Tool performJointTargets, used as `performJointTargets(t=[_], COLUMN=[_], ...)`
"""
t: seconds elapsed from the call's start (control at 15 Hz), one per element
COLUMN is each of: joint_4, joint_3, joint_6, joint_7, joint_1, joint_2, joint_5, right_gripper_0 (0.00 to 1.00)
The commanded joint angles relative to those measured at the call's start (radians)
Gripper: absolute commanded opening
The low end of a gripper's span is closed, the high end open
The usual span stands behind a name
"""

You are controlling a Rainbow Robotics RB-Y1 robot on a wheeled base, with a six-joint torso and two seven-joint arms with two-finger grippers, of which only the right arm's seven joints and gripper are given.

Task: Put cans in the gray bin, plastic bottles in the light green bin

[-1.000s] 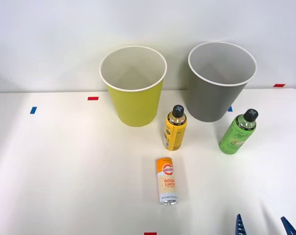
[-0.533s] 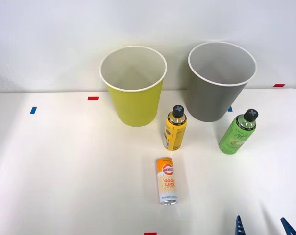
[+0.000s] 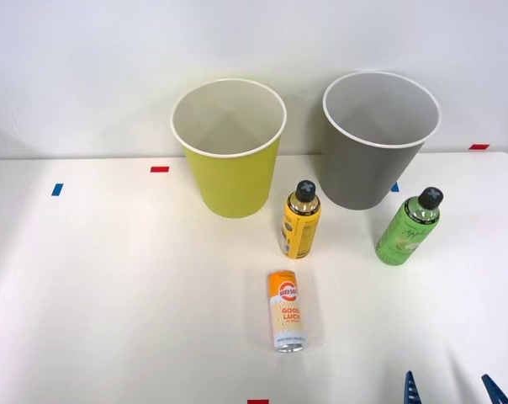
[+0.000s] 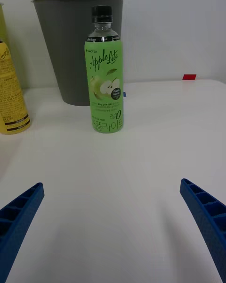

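The green "Apple Lite" bottle (image 4: 104,70), black-capped with an apple pictured on its label, stood upright near the table's (image 3: 111,295) right edge, just in front of the gray bin (image 3: 373,143). The right gripper (image 4: 113,231) faced it with both blue ribbed fingers (image 4: 19,217) spread wide, holding nothing.

We see the right gripper (image 3: 452,389) cut off by the lower edge of the front view; just two blue fingertips (image 3: 412,388) show. In the wrist view, the yellow-label bottle (image 4: 10,94) is cropped at the frame edge, and the green bottle (image 4: 105,75) hides part of the gray bin (image 4: 66,52).
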Motion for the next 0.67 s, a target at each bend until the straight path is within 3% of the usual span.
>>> performJointTargets(t=[0.07,0.67], joint_4=[0.0,0.0], joint_3=[0.0,0.0], joint_6=[0.0,0.0], joint_7=[0.0,0.0], joint_1=[0.0,0.0], joint_2=[0.0,0.0], joint_5=[0.0,0.0], right_gripper_0=[1.0,1.0])
